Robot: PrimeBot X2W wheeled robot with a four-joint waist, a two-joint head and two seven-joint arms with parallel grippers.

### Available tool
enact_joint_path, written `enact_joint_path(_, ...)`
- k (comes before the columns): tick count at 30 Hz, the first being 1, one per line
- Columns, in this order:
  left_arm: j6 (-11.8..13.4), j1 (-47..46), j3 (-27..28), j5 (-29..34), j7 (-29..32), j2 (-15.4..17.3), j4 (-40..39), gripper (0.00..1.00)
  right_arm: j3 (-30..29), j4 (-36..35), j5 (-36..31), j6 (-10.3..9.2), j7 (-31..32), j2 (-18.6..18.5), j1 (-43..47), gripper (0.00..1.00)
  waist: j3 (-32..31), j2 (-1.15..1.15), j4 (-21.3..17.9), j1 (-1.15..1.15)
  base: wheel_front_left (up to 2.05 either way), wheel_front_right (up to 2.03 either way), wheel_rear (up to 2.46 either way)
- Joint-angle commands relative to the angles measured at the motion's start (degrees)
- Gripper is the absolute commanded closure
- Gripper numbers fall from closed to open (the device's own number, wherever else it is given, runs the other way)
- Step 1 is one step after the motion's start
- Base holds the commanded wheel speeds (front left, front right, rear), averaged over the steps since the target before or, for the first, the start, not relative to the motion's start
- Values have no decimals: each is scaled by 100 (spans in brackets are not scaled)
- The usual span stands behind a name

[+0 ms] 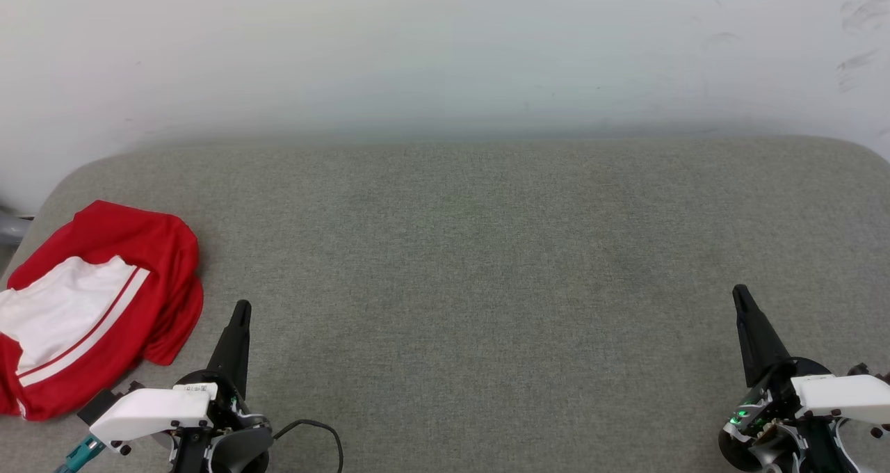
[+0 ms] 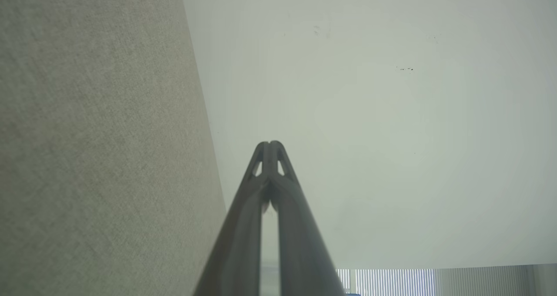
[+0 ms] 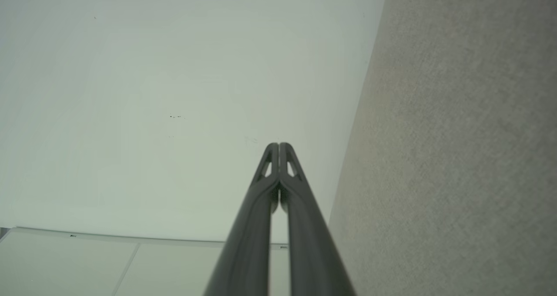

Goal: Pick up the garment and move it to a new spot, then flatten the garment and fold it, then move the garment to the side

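Lying bunched at the far left of the grey fabric tabletop (image 1: pixel 487 250), the garment (image 1: pixel 90 306) sat close to the rounded corner. Its red body was heaped in loose layers, with a white striped panel showing on top. Its left part ran off the head view, so I could not tell whether any of it hung over the edge.

The left tool (image 1: pixel 240 309) stood just beside the garment's right hem, not touching it, with its two dark fingers pressed together and nothing between them. The left wrist view showed the same closed tips (image 2: pixel 270 144) pointing toward the pale wall (image 1: pixel 445 55). The right tool (image 1: pixel 740 292) was well apart at the other side, likewise closed and empty, as its own wrist view (image 3: pixel 278 144) confirmed.

The main risk, as I judged it, was the edge. A push or a shallow pinch from the right could have nudged the heap further left and off the tabletop. Because the cloth lay in several layers, a grasp might have caught only the top fold, so the rest would have trailed and twisted when lifted, making flattening harder. Fingers driven down while closed would only have dragged the fabric. The dark cable (image 1: pixel 320 428) looping by the left wrist could also have snagged during a sweep across. The right arm faced a long reach to help.
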Motion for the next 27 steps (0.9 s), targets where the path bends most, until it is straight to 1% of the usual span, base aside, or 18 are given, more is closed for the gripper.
enact_joint_path(1,-22,-38,13,3,13,-7,-21,100,2,4,9,0,-3,13,-71,100,0,0,0,0,0,0,0)
enact_joint_path(27,-22,-37,11,3,13,-7,-21,100,3,4,9,0,-3,13,-71,100,0,0,0,0,0,0,0)
